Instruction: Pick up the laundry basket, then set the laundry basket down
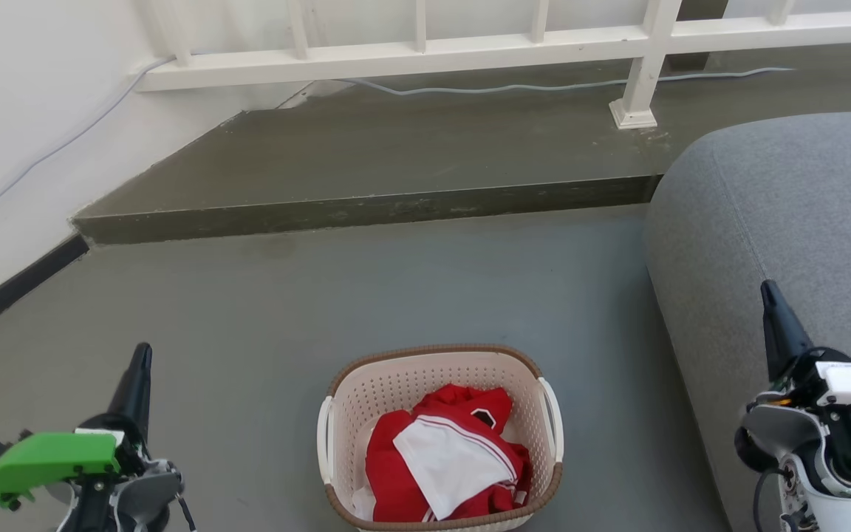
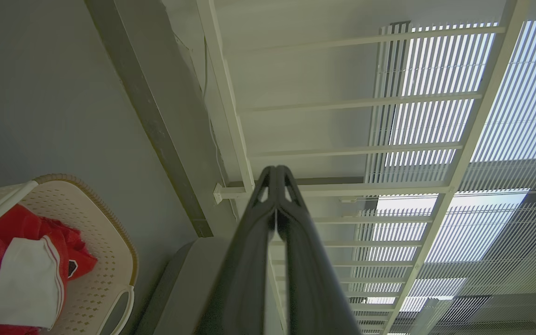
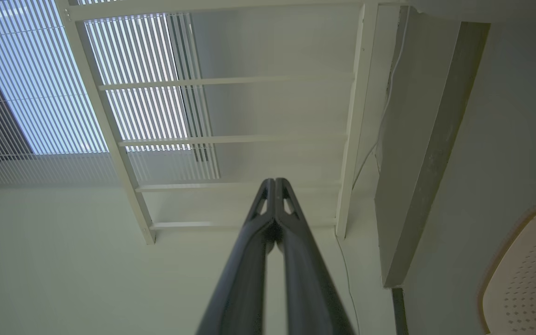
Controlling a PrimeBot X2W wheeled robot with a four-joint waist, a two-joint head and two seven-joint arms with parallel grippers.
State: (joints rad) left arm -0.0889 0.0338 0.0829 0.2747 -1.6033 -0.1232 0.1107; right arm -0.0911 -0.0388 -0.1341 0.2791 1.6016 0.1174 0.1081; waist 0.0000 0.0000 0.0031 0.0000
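You are at the start of the pick-up: the laundry basket (image 1: pixel 396 388) stands on the floor (image 1: pixel 322 295) beside the sofa (image 1: pixel 780 222), untouched. The left gripper (image 1: pixel 142 353) and right gripper (image 1: pixel 768 290) flank it with jaws pressed together, empty. Next, I judge, you open them and lower each to a white handle (image 1: pixel 552 414).

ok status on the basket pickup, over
Left gripper and right gripper shut, empty. Cream perforated plastic laundry basket, brown rim, on floor, untouched. Grey fabric sofa close beside right gripper.

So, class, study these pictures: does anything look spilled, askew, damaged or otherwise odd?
Nothing stands out. The laundry basket sits upright on the floor, with the red-and-white clothing inside it and none spilled over the rim.
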